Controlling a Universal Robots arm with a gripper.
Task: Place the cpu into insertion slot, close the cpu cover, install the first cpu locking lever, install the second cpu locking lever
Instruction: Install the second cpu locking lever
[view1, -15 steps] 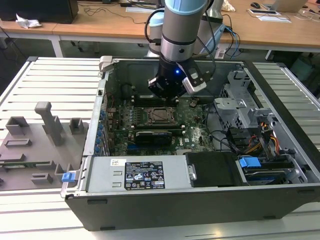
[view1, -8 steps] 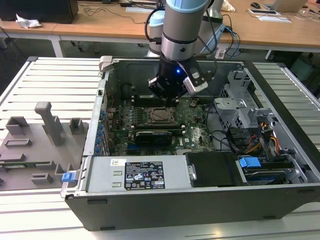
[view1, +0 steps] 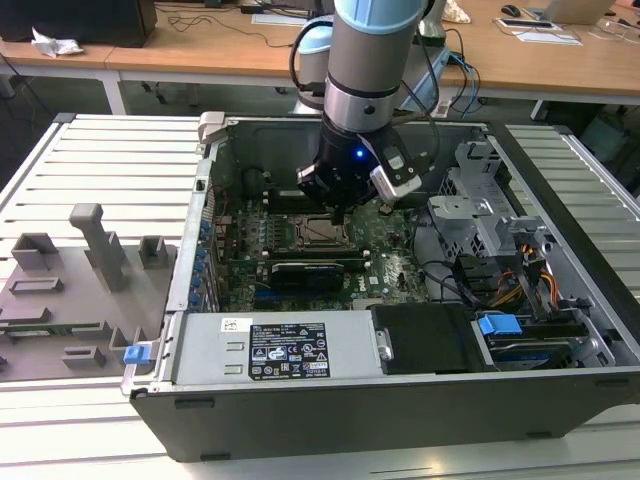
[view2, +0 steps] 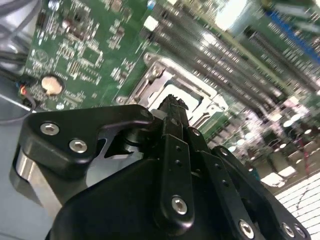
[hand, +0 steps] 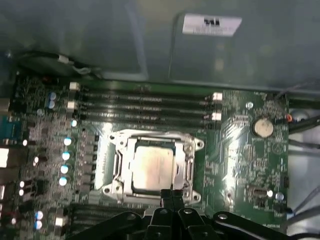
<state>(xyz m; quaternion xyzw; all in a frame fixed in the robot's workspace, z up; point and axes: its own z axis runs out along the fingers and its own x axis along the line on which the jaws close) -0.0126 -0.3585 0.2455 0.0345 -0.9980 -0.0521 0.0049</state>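
An open grey desktop computer case (view1: 400, 400) lies on a slatted white metal table (view1: 110, 160). A silver-and-blue robot arm (view1: 370, 50) reaches down into it, and its black gripper (view1: 338, 212) hangs just above the green motherboard (view1: 385, 235), at the edge of the processor socket.

In the first wrist view, the small flat square chip with a silvery-grey metal top, the cpu (hand: 151, 167), sits inside the square insertion slot (hand: 118, 165). The thin square metal frame plate, the cpu cover (hand: 186, 167), lies flat around the chip, so the chip shows through its window. The gripper's (hand: 170, 196) two black fingers (hand: 165, 197) are pressed together with no gap and nothing between them, their tips just at the near rim of the cover. Whether they touch it cannot be made out.

In the second wrist view, the gripper body blocks only part of the socket; much of the metal frame (view2: 165, 80) and part of the chip show beyond the fingertips (view2: 172, 102). The locking levers can be seen along the left and right sides of the frame in the first wrist view. In the exterior view, the socket (view1: 322, 232) is partly hidden behind the gripper.

Long black memory slots (hand: 145, 107) run beside the socket, and a round silver coin battery (hand: 262, 127) sits well apart from it.
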